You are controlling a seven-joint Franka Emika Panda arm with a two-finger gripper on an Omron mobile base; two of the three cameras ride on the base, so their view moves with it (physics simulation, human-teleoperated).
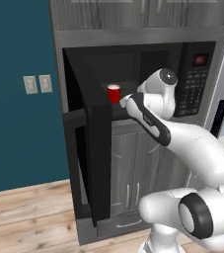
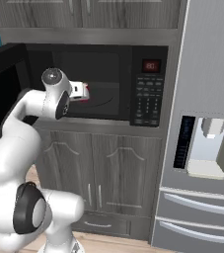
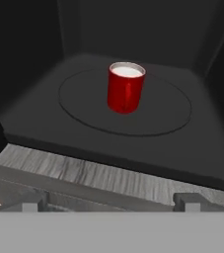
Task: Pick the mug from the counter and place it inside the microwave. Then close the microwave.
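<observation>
Gripper, left base view: gripper (image 1: 123, 101) sits at the mouth of the microwave (image 1: 192, 79), close in front of the mug (image 1: 114, 93); the jaws themselves are hidden behind the wrist here.
Mug, left base view: upright inside the cavity, red with a white rim, apart from the gripper as far as can be judged.
Door, left base view: microwave door (image 1: 91, 148) stands swung wide open toward the left, its edge facing the camera.
Gripper, right base view: gripper (image 2: 82, 91) reaches into the left part of the opening; a patch of red, the mug (image 2: 86, 92), shows right at its tip, and contact cannot be told from this side.
Microwave, right base view: microwave (image 2: 150, 86) has its keypad and red display on the right; the fridge (image 2: 207, 123) stands alongside.
Gripper, hand view: finger tips (image 3: 34, 206) stand spread wide at the bottom edge, holding nothing.
Mug, hand view: mug (image 3: 126, 87) stands upright on the round turntable (image 3: 168, 111), free of the fingers and well inside the cavity.
Step in hand: placing looks complete; the release appears made.
Next move: judged to call for drawing the arm clear of the opening without touching the mug, then getting behind the open door and pushing it shut.
</observation>
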